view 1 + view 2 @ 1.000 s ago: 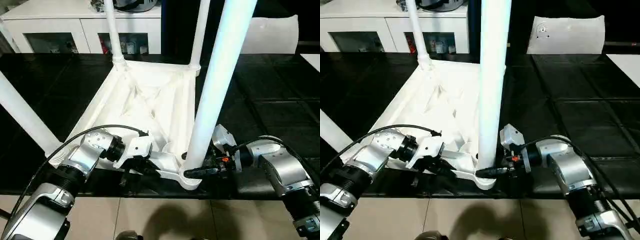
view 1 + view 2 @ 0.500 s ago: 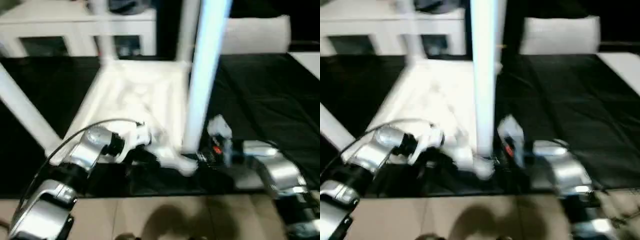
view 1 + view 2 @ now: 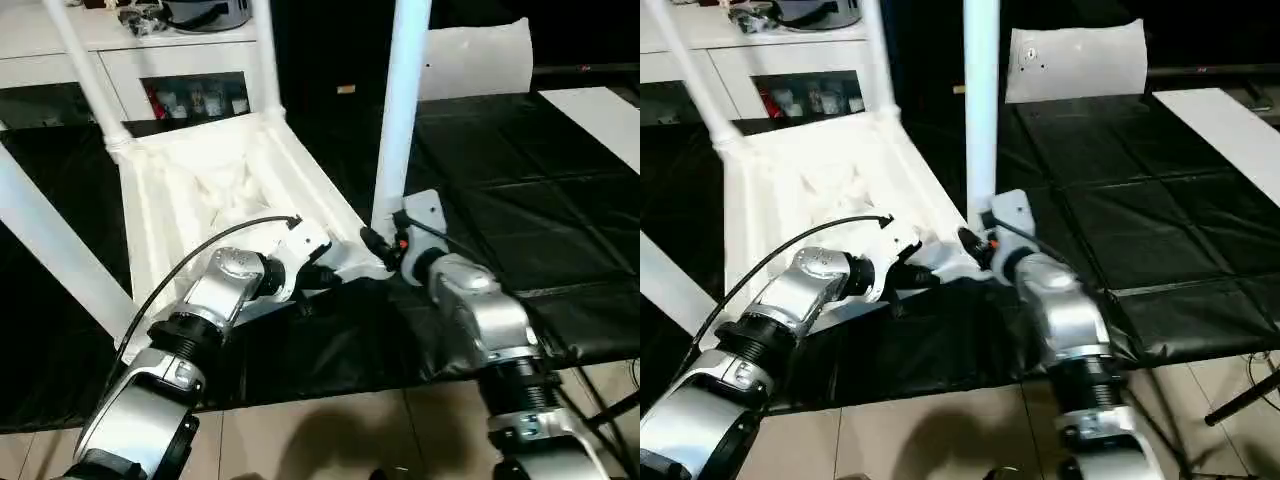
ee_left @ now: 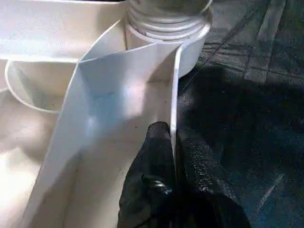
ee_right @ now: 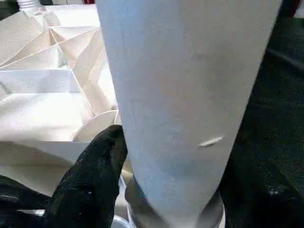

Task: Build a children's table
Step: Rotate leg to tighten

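**Upturned children's table held at its near corner by both grippers**

Left eye view: the white tabletop (image 3: 215,190) lies ribbed side up on the black-covered work table (image 3: 520,210), its long axis running away from the robot and skewed toward the robot's left. Four white legs stand in its corner sockets, pointing up and out of the picture. The left gripper (image 3: 318,272) reaches to the tabletop's near edge, just beside the nearest leg (image 3: 400,110). The right gripper (image 3: 378,243) sits at the foot of that leg. Beyond the table stands a white glass-door cabinet (image 3: 150,75).

Right eye view: the same nearest leg rises straight up from its socket, between the two grippers, which are close together at that corner. A white panel (image 3: 1075,60) stands at the table's far edge, well apart from both.

Left wrist view: the left gripper's black fingers (image 4: 154,180) are closed on the thin upright rim of the tabletop, one finger on each face. The round corner socket (image 4: 166,35) with the leg's threaded foot lies just ahead of the fingertips.

Right wrist view: the right gripper's fingers (image 5: 92,183) straddle the tapered leg near its base, touching it on both sides. The ribbed underside spreads beyond the left-hand finger.
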Controlling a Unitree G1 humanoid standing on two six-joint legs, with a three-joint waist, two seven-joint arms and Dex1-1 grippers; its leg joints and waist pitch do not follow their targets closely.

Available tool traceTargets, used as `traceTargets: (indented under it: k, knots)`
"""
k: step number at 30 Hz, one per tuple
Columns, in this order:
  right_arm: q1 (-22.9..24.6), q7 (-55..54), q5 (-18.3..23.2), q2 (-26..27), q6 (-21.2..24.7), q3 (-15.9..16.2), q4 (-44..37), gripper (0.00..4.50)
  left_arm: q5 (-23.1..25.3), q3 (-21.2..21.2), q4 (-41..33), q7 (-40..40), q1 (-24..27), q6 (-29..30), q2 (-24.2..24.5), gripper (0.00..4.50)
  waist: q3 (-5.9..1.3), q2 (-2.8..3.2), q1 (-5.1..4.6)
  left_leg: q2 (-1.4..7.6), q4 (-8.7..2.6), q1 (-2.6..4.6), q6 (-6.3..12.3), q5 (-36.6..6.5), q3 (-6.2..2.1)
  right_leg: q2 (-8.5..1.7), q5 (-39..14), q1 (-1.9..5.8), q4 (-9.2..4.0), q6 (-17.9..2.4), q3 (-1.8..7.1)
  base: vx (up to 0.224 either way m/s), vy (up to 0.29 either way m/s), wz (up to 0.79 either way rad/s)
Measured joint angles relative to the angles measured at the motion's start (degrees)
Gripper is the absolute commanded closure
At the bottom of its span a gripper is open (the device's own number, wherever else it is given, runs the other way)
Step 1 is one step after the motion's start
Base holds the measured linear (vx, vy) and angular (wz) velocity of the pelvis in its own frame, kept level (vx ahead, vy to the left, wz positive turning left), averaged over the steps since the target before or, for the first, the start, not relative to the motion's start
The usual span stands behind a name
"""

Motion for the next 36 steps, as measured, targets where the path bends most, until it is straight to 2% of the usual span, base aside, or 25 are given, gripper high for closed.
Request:
traceTargets:
  k: [3,4,7,10,17,18,21,27,36]
  knots:
    - [1.8,1.5,0.6,0.0,-1.9,0.0,-1.2,1.24,0.0,-0.7,-1.3,-0.5,0.8,-1.0,0.8,4.5,0.03,0.04,0.06,0.0,0.0,0.0,0.0,0.0,0.0,0.0,0.0,-0.05,0.0,0.0,0.0,0.0,0.0,0.0]
    - [2.2,2.3,0.7,-0.4,-2.6,0.1,-1.4,1.0,0.1,-0.9,-1.3,-1.0,0.9,-1.5,1.1,4.5,0.04,0.07,0.08,0.01,-0.01,0.0,0.0,0.0,-0.01,0.0,0.0,-0.05,0.0,0.0,-0.01,0.0,0.0,0.0]
    - [4.3,7.6,1.2,-2.6,-5.1,1.1,-2.6,0.7,0.3,-1.6,-2.0,-3.5,1.8,-4.3,2.6,4.5,0.09,0.16,0.19,0.02,-0.01,0.0,0.0,0.0,-0.01,0.0,0.0,-0.04,0.01,0.0,-0.02,0.0,0.0,0.0]
    - [5.8,14.5,3.3,-6.4,-6.8,2.4,-3.8,0.7,0.5,-1.9,-3.2,-7.3,3.3,-7.5,5.1,4.5,0.15,0.26,0.3,0.02,0.01,-0.02,0.0,0.0,-0.01,0.0,0.0,-0.03,0.01,0.0,-0.02,0.0,0.0,0.0]
    - [6.6,32.3,7.9,-14.4,-9.4,3.9,-4.1,0.7,-1.2,-3.5,-3.8,-16.7,4.6,-13.2,9.6,4.5,0.18,0.22,1.72,0.05,0.07,0.03,0.0,0.0,-0.02,-0.01,0.0,-0.05,0.03,0.0,-0.04,0.0,0.0,0.0]
    - [6.6,35.1,8.8,-15.3,-9.4,4.3,-4.1,0.97,-1.3,-3.5,-3.8,-18.2,4.9,-14.3,10.2,4.5,0.18,0.22,2.25,0.05,0.07,0.02,0.01,0.0,-0.03,-0.01,0.0,-0.05,0.02,0.0,-0.05,0.0,0.0,0.0]
    - [6.4,41.2,10.5,-17.2,-9.4,5.2,-3.9,1.17,-1.3,-4.1,-3.8,-22.1,5.0,-16.7,11.7,4.5,0.2,0.17,3.41,0.05,0.12,0.01,0.02,0.0,-0.02,-0.03,0.0,-0.06,0.04,0.0,-0.05,0.0,0.0,0.0]
    - [4.7,52.3,12.5,-20.5,-9.1,8.0,-2.9,1.56,-1.9,-5.5,-3.8,-29.5,5.0,-19.4,14.1,4.5,0.21,0.1,4.71,0.05,0.16,0.02,0.02,0.0,0.0,-0.07,0.0,-0.06,0.08,0.0,-0.05,0.0,0.0,0.0]
    - [2.2,59.5,12.9,-22.6,-10.0,10.8,-0.4,2.4,-2.2,-6.9,-3.4,-34.1,4.4,-22.0,14.8,4.5,0.23,0.0,6.13,0.03,0.24,-0.03,0.02,0.0,0.04,-0.15,0.0,-0.06,0.11,0.0,-0.07,0.0,0.0,0.0]
